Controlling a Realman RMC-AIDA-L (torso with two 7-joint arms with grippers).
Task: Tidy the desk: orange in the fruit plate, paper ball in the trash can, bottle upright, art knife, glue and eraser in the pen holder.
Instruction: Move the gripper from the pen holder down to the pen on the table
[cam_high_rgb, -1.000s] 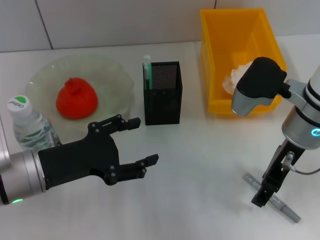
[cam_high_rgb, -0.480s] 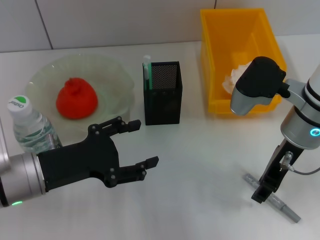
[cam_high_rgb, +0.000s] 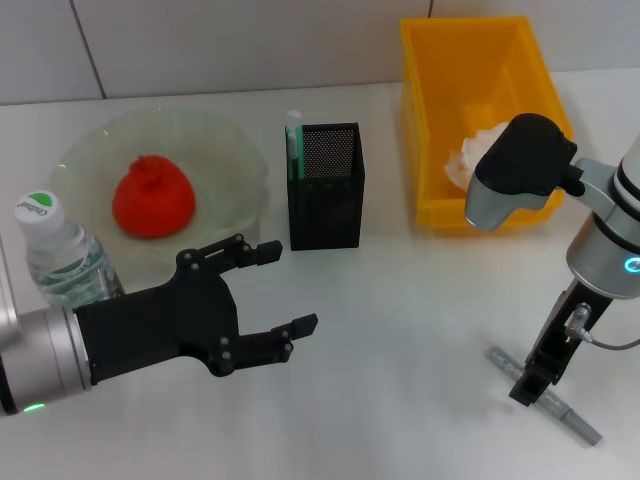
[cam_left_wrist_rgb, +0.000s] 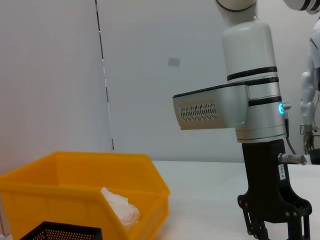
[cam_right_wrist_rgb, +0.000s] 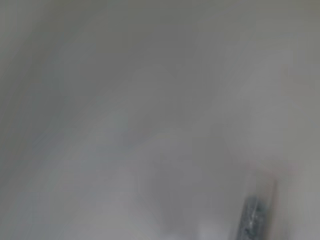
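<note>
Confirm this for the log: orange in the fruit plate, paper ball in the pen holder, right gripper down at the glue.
One error: the paper ball lies in the trash can, not the pen holder, as the head view shows. The orange is in the fruit plate; the right gripper is at the glue.

Bare desk (cam_high_rgb: 420, 330) between left pincers — unobstructed
</note>
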